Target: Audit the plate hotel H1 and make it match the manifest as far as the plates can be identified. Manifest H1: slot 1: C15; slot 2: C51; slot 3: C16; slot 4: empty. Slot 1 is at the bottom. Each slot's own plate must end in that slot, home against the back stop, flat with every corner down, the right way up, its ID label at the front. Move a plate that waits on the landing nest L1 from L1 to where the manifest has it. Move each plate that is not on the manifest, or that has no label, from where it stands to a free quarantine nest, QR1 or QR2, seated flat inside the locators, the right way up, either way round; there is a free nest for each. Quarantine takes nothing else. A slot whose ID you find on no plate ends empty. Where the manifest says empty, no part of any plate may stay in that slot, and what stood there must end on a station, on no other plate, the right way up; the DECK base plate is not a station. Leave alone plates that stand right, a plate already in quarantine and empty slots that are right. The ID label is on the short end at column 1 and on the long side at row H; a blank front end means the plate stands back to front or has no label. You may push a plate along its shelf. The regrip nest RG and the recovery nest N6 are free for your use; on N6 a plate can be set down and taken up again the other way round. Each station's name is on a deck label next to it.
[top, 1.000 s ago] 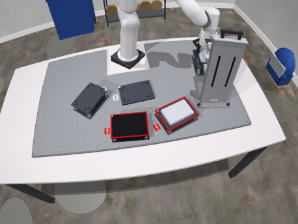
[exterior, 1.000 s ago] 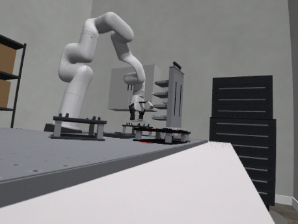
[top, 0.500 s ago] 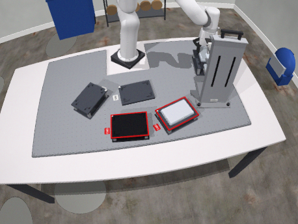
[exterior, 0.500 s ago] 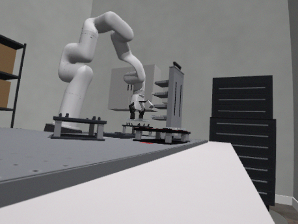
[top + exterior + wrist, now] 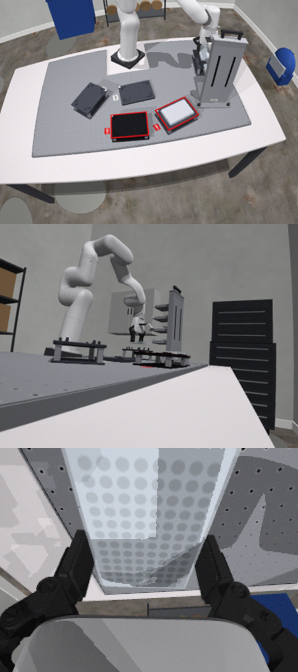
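My gripper (image 5: 200,53) (image 5: 136,338) (image 5: 145,546) is at the open front of the plate hotel H1 (image 5: 222,70) (image 5: 174,322). It is shut on the long sides of a clear well plate (image 5: 145,508) (image 5: 204,52), near one short end. The plate lies flat and reaches away from the wrist camera over the perforated deck. The short end nearest the camera shows no label that I can read. I cannot tell which slot the plate is level with. The hotel's shelves (image 5: 161,318) show from the side, and I cannot make out any plates on them.
A white plate (image 5: 176,112) sits in the right red-framed quarantine nest. The left red-framed nest (image 5: 129,125) is bare and black. A flat dark nest (image 5: 136,92) stands behind it, and a tilted dark nest (image 5: 89,99) stands further left. The arm's base (image 5: 127,58) is behind them.
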Controlling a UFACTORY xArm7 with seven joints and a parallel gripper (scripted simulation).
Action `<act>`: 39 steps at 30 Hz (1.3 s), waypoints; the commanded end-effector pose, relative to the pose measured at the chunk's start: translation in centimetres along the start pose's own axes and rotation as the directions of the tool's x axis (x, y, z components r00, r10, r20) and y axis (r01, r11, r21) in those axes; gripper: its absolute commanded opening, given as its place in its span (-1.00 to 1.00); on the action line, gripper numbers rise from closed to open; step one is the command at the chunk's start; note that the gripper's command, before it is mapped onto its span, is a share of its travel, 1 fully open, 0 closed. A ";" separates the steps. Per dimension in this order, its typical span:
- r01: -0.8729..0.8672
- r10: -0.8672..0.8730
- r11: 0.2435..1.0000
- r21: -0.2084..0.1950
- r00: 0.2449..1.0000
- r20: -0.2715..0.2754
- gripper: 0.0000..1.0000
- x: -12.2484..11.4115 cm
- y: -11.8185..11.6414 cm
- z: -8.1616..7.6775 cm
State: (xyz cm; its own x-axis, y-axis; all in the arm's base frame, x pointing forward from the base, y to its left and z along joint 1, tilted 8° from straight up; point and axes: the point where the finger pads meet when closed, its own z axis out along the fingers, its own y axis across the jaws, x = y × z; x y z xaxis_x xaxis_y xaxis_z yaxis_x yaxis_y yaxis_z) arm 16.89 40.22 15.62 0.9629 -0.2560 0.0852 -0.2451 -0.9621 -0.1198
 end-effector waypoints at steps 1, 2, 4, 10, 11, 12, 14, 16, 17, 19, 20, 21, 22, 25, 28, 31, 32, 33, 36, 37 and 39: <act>0.000 0.000 1.000 0.004 1.000 0.000 -1.00 0.0 -0.1 -0.4; 0.000 0.000 1.000 0.004 1.000 0.000 -1.00 0.0 -0.1 -0.5; 0.000 0.000 1.000 0.004 1.000 0.000 -1.00 0.0 -0.1 -0.5; 0.000 0.000 1.000 0.004 1.000 0.000 -1.00 0.0 -0.1 -0.9; 0.000 0.000 1.000 0.004 1.000 0.000 -1.00 0.0 -0.1 -0.9; 0.000 0.000 1.000 0.004 1.000 0.000 -1.00 0.0 -0.1 -1.0; 0.000 0.000 1.000 0.004 1.000 0.000 -1.00 0.0 -0.1 -1.1; 0.000 0.000 1.000 0.004 1.000 0.000 -1.00 0.0 -0.1 -1.3; 0.000 0.000 1.000 0.004 1.000 0.000 -1.00 0.0 -0.1 -1.3; 0.000 0.000 1.000 0.004 1.000 0.000 -1.00 0.0 -0.1 -1.5; 0.000 0.000 1.000 0.004 1.000 0.000 -1.00 0.0 -0.1 -1.5; 0.000 0.000 1.000 0.004 1.000 0.000 -1.00 0.0 -0.1 -1.5; 0.000 0.000 1.000 0.004 1.000 0.000 -1.00 0.0 -0.1 -1.5; 0.000 0.000 1.000 0.004 1.000 0.000 -1.00 0.0 -0.1 -1.7; 0.000 0.000 1.000 0.004 1.000 0.000 -1.00 0.0 -0.1 -1.9; 0.000 0.000 1.000 0.004 1.000 0.000 -1.00 0.0 -0.1 -2.1; 0.000 0.000 1.000 0.004 1.000 0.000 -1.00 0.0 -0.1 -2.2; 0.000 0.000 1.000 0.004 1.000 0.000 -1.00 0.0 -0.1 -2.3; 0.000 0.000 1.000 0.004 1.000 0.000 -1.00 0.0 -0.1 -2.3; 0.000 0.000 1.000 0.004 1.000 0.000 -1.00 0.0 -0.1 -2.3; 0.000 0.000 1.000 0.004 1.000 0.000 -1.00 0.0 -0.1 -2.3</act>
State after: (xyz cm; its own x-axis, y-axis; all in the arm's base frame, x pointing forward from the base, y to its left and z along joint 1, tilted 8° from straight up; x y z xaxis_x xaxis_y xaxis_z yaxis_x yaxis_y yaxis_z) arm 16.65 40.02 17.72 0.9629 -0.2560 0.0852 -0.2451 -0.9620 -0.1199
